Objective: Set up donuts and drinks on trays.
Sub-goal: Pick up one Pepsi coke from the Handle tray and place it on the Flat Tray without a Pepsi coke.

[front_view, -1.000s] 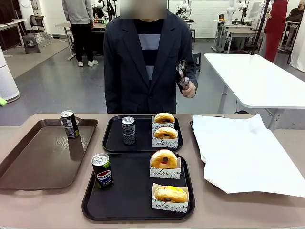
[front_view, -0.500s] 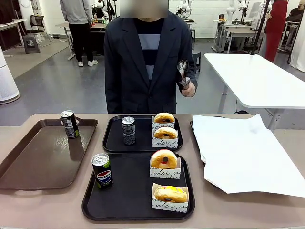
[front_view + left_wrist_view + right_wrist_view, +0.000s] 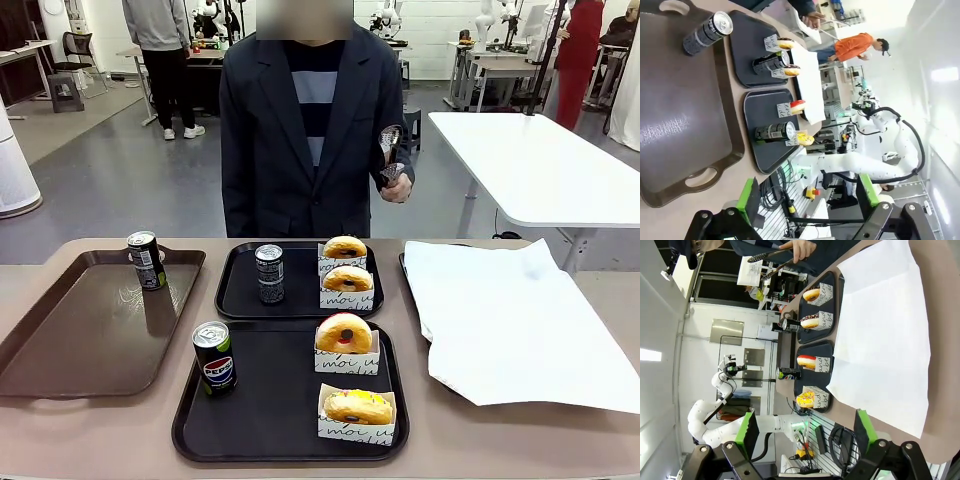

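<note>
Beyond the table (image 3: 450,440), wrist views alone show grippers (image 3: 805,200) (image 3: 802,432) — both agape.

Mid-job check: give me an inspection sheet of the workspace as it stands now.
Surface: tan table.
Job's things: near black plastic tray holds Pepsi can, red-glazed donut, yellow-glazed donut; far black tray holds dark can, two sleeved donuts.
Clutter: brown tray with dark can; white paper sheet.
Claws: left claw open; right claw open.
Cables: nothing seen on table.
Surroundings: person holding tongs.
</note>
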Motion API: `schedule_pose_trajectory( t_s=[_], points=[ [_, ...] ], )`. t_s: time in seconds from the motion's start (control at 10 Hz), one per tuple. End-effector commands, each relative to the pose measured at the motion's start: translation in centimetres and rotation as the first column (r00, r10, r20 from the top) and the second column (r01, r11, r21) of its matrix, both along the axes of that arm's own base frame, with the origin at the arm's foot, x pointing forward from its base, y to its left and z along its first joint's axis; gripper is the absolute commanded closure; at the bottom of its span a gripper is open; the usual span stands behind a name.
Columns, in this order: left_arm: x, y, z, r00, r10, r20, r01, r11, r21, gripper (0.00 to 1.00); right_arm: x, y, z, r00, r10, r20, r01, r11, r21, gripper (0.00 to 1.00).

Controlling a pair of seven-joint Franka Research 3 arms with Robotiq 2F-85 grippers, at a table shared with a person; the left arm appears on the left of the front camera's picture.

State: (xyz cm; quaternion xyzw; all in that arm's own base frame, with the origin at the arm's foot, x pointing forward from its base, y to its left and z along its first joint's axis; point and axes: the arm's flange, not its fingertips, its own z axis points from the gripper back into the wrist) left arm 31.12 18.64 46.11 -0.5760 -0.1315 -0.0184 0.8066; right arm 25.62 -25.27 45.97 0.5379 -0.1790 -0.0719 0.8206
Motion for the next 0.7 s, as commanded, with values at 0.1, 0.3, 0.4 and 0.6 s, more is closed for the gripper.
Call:
schedule_pose_trajectory(
  t_s=[0.1,0.3,0.4,0.6],
  points=[
    [0.7,0.0,-1.5,0.997,0.01,-0.077,-0.016,0.997,-0.079,0.0,0.1,0.0,0.0,1.0,0.004,0.024,-0.004,1.0,0.013,0.0],
    [0.7,0.5,-2.6,0.991,0.024,-0.133,-0.038,0.994,-0.101,0.0,0.1,0.0,0.0,1.0,0.004,0.024,-0.004,1.0,0.013,0.0],
    [0.8,0.4,-2.8,0.989,0.016,-0.148,-0.031,0.995,-0.098,0.0,0.1,0.0,0.0,1.0,0.004,0.024,-0.004,1.0,0.013,0.0],
    [0.4,0.4,-2.6,0.989,0.002,-0.15,-0.014,0.997,-0.078,0.0,0.1,0.0,0.0,1.0,0.004,0.024,-0.004,1.0,0.013,0.0]
  ],
)
